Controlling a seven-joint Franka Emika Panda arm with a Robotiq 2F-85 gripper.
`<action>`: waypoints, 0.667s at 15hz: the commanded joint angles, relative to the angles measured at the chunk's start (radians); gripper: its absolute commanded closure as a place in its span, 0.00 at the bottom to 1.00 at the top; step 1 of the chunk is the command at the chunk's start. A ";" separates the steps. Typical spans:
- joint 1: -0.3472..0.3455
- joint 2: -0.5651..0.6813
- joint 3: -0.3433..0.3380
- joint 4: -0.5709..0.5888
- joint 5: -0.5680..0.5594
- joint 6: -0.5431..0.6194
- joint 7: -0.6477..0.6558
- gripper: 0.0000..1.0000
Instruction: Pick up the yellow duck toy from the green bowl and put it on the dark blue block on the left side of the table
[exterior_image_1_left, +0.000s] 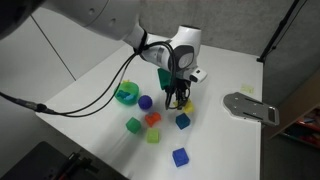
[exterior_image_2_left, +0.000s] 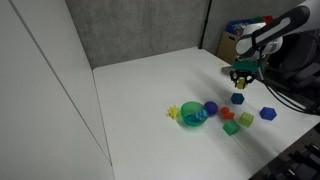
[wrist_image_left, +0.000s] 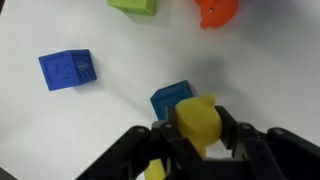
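The surface (exterior_image_1_left: 228, 138) is a plain white tabletop carrying a scatter of small coloured cubes, a purple-blue ball (exterior_image_1_left: 146, 102) and the green bowl (exterior_image_1_left: 127, 95). The arm (exterior_image_1_left: 105, 25) reaches in over this cluster. The green bowl stands apart from the working point, and no duck shows in it in either exterior view.

The pincer (wrist_image_left: 198, 125) is clenched on the yellow duck toy (wrist_image_left: 197, 116), which sits between the two fingers in the wrist view. The dark blue block (wrist_image_left: 168, 98) lies directly behind and below the toy there. An exterior view places the pincer (exterior_image_2_left: 240, 80) just above that block (exterior_image_2_left: 238, 98). A brighter blue cube (wrist_image_left: 67, 70) rests well off to one side.

Assessment: pick-up is complete and the placing step is in hand. The toy does not yet touch the block. The next move calls for centring the toy over the block's small top face, a slow descent to contact, then release without nudging the block.
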 joint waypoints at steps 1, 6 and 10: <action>-0.026 0.015 -0.004 -0.021 0.010 0.025 -0.014 0.83; -0.043 0.070 -0.012 -0.007 0.008 0.049 -0.015 0.83; -0.037 0.100 -0.020 -0.002 0.000 0.062 -0.015 0.83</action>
